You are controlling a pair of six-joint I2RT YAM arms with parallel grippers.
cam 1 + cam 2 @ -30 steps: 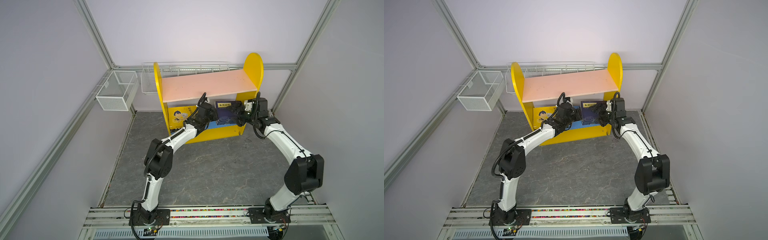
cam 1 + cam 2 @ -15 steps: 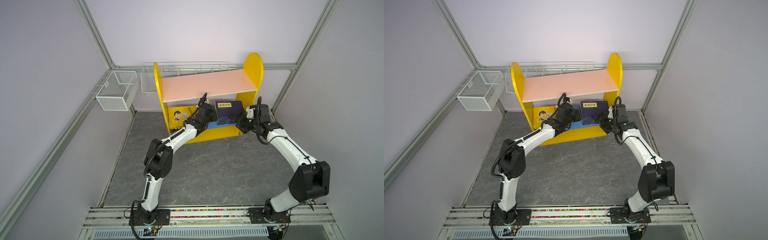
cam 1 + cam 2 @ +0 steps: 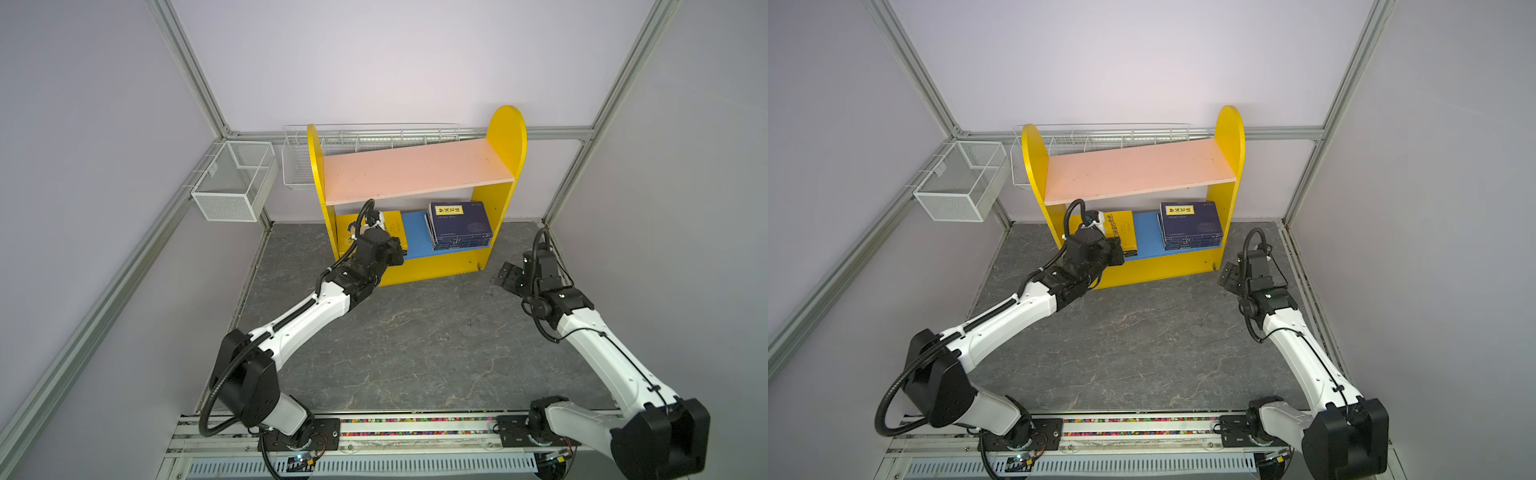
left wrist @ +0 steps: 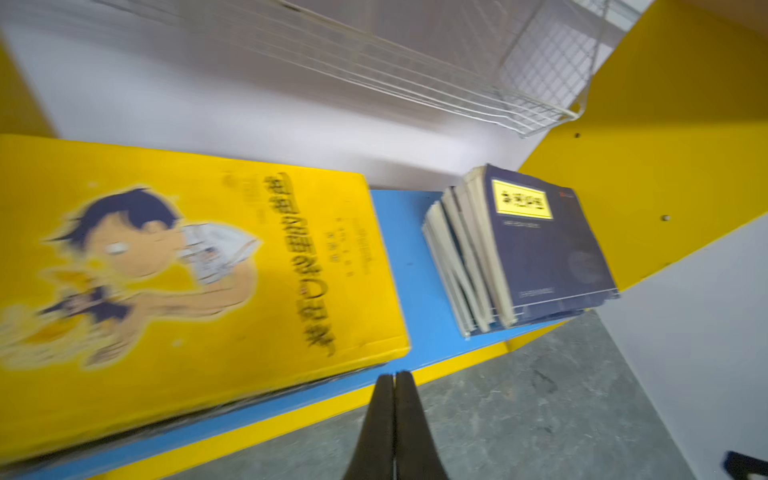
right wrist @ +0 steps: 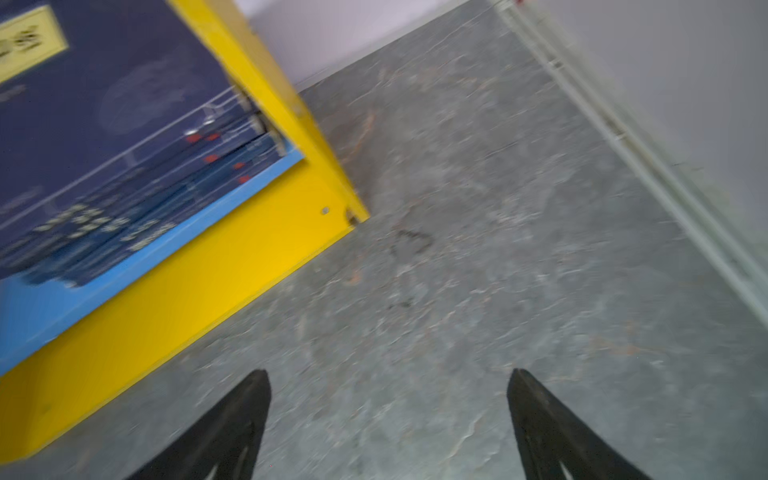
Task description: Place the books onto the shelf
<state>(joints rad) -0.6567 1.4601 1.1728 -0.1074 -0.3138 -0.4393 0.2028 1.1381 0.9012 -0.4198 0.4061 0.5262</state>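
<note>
The shelf (image 3: 415, 170) (image 3: 1133, 170) stands at the back, with yellow sides, a pink upper board and a blue lower board. Navy books (image 3: 459, 224) (image 3: 1190, 224) (image 4: 540, 249) (image 5: 104, 104) lie stacked at the right end of the lower board. Yellow books (image 3: 392, 226) (image 3: 1121, 230) (image 4: 187, 270) with a cartoon boy lie at its left end. My left gripper (image 3: 398, 252) (image 3: 1119, 253) (image 4: 394, 376) is shut and empty at the board's front edge, beside the yellow books. Off the shelf's right front corner, my right gripper (image 3: 509, 276) (image 3: 1227, 276) (image 5: 388, 374) hangs open and empty over the floor.
A white mesh basket (image 3: 232, 187) hangs on the left wall, and a long wire basket (image 3: 374, 137) runs behind the shelf. The grey stone-patterned floor (image 3: 415, 340) spreads in front. Aluminium frame posts mark the corners.
My right gripper has drawn back from the navy books to the right, down toward the floor, and opened wider. My left gripper has pulled back a little toward the shelf's front edge.
</note>
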